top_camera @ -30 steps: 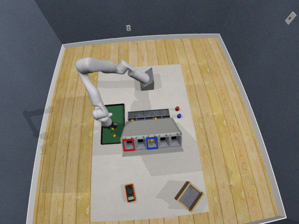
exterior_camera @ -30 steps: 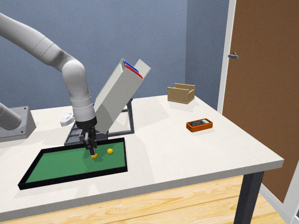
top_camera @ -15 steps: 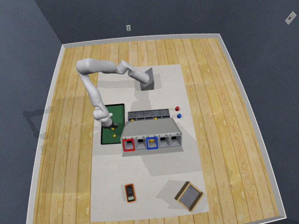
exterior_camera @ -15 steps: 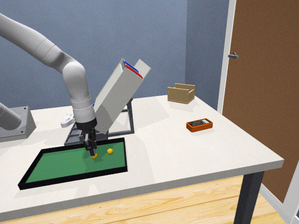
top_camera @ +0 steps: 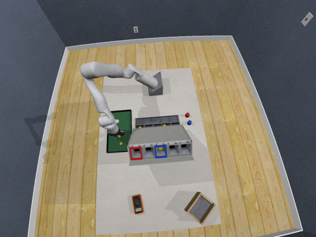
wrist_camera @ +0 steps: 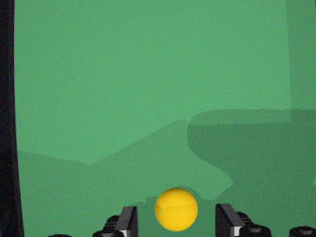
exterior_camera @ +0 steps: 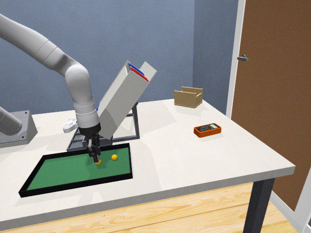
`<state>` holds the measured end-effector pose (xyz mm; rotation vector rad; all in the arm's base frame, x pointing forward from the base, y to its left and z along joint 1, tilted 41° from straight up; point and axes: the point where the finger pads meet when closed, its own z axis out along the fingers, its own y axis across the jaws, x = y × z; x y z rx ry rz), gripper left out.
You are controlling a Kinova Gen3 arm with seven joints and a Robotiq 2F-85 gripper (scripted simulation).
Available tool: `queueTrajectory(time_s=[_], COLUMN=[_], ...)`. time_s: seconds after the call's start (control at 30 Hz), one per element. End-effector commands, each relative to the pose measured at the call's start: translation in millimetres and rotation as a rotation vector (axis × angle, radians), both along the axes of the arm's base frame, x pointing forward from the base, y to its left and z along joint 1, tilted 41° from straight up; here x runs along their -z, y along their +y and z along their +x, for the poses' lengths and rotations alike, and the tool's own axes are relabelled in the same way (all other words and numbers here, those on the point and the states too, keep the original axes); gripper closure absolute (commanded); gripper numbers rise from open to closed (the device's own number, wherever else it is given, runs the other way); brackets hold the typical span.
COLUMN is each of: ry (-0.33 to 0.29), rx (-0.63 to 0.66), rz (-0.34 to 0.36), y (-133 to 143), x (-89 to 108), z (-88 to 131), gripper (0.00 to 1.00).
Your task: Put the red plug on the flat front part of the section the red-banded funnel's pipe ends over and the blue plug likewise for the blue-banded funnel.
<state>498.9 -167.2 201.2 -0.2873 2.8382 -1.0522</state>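
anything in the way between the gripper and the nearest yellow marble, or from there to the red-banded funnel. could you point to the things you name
Nothing visible blocks the open black gripper (top_camera: 122,133) (exterior_camera: 96,160) (wrist_camera: 176,221) from the round yellow marble (top_camera: 119,136) (exterior_camera: 98,162) (wrist_camera: 176,210). Toward the square red-banded funnel (top_camera: 136,153), the tray's black rim and the sloping grey cover (top_camera: 159,134) intervene.

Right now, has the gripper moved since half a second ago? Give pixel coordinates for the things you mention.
No, not noticeably: in the exterior view the gripper (top_camera: 121,134) (exterior_camera: 96,160) (wrist_camera: 176,220) is over the same spot of the green tray (top_camera: 131,119) (exterior_camera: 75,185) (wrist_camera: 7,118).
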Motion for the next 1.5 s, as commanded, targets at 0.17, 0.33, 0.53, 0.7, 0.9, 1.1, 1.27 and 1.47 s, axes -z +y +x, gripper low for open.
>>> queueTrajectory(time_s=[0.17,0.33,0.53,0.7,0.9,1.1,1.27,1.47], ry=[-0.002,0.003,0.003,0.003,0.007,0.007,0.007,0.003], rx=[-0.003,-0.003,-0.003,-0.003,0.007,0.007,0.007,-0.003], rz=[0.001,0.001,0.001,0.001,0.0,0.0,0.0,0.001], y=[0,-4,-4,-4,-9,-9,-9,-14], x=[0.8,5.6,5.6,5.6,11.0,11.0,11.0,16.7], z=[1,3,3,3,3,3,3,5], gripper=[0.5,0.5,0.5,0.5,0.5,0.5,0.5,0.5])
